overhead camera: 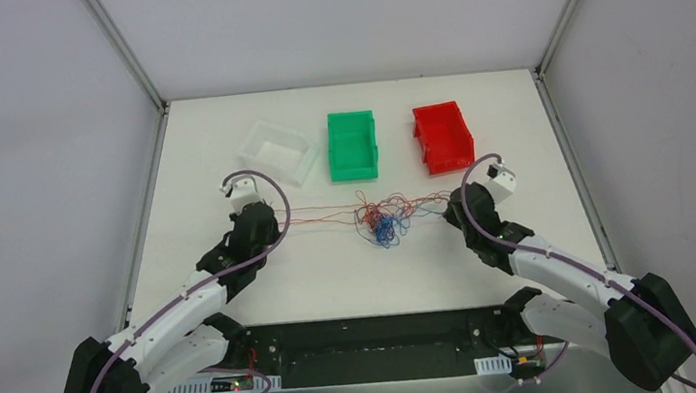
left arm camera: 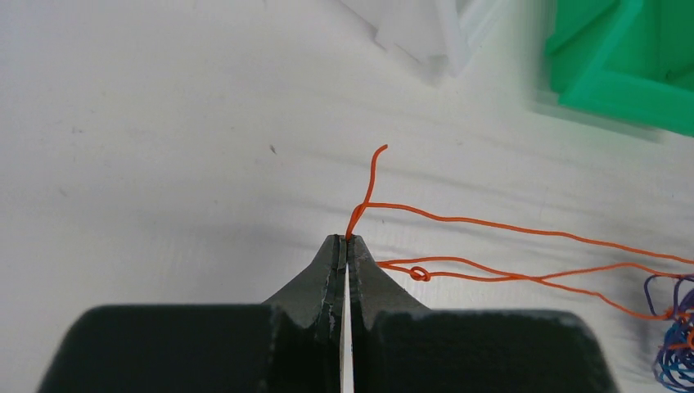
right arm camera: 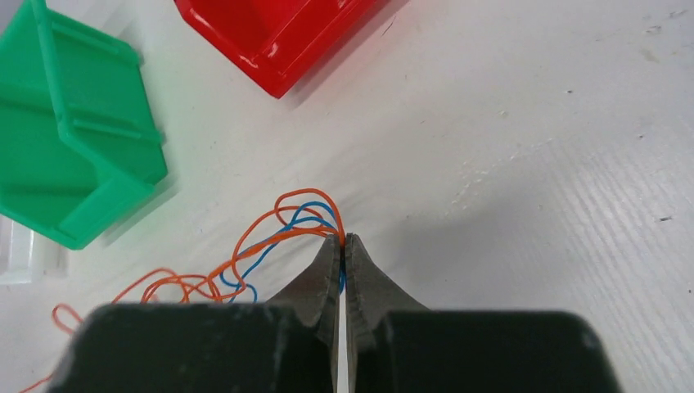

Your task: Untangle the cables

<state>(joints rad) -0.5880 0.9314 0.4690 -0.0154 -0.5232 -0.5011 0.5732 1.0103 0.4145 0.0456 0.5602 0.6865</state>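
Nearest to its wrist camera, the left gripper [left arm camera: 344,242] is fully closed, and its tips pinch one orange strand [left arm camera: 491,226] close to the free end of the strand. Just beside the tips the wire makes a small curl [left arm camera: 419,273]; I think a stronger pull could tighten it into a real knot. The right gripper [right arm camera: 344,242] is also closed, biting orange and blue loops [right arm camera: 303,209] at its tips. Between both grippers, in the middle of the table [overhead camera: 333,281], lies the tangle [overhead camera: 384,220] of the cables, with orange lines stretched almost straight toward the left. If the arms pull apart more, the tangle may only get tighter, or a thin wire may slip out of the jaws. Farther back stand the clear bin [overhead camera: 273,152], green bin [overhead camera: 352,145] and red bin [overhead camera: 442,136], apart from the wires.
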